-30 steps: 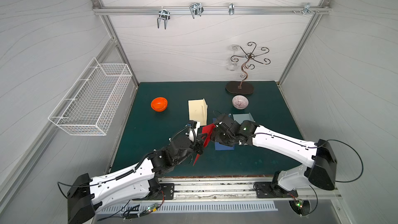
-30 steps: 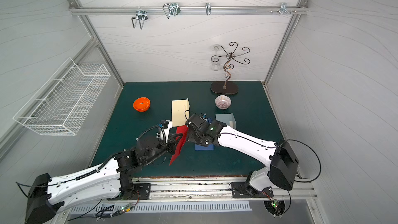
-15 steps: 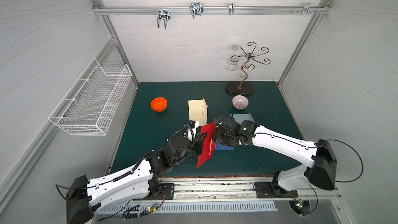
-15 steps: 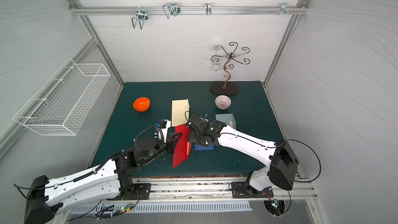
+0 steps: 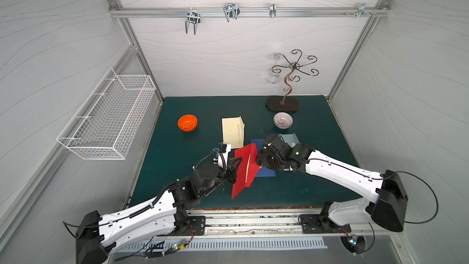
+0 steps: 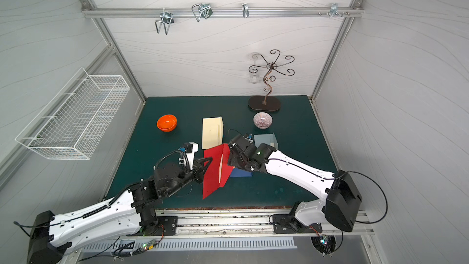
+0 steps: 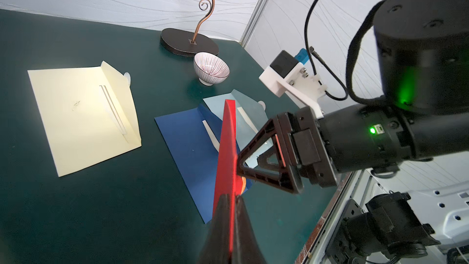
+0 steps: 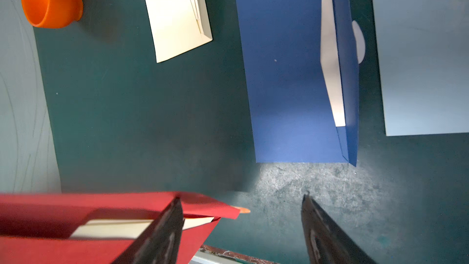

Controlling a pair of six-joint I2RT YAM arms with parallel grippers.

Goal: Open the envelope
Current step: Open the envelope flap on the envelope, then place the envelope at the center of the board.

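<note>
**Envelope held on edge over the table.** I had the thin red paper envelope (image 5: 245,166) raised off the dark green mat (image 5: 182,153). It stood on edge between the two arms near the front middle of the table, over a dark blue paper envelope (image 7: 187,143). The left gripper (image 7: 229,200) was clamped flat on the edge nearest its own arm. The right gripper (image 8: 242,198) stood wide and held nothing. One of its fingers (image 8: 162,229) touched the envelope beside the lifted flap, where a white strip showed under the fold. I judged the envelope light and floppy, stiff only along its creases, likely to buckle or tear under a hard pull and to slide in smooth jaws. The pointed flap tip, clear of the body, looked the best place to take hold, working against the left pinch on the opposite edge.
</note>
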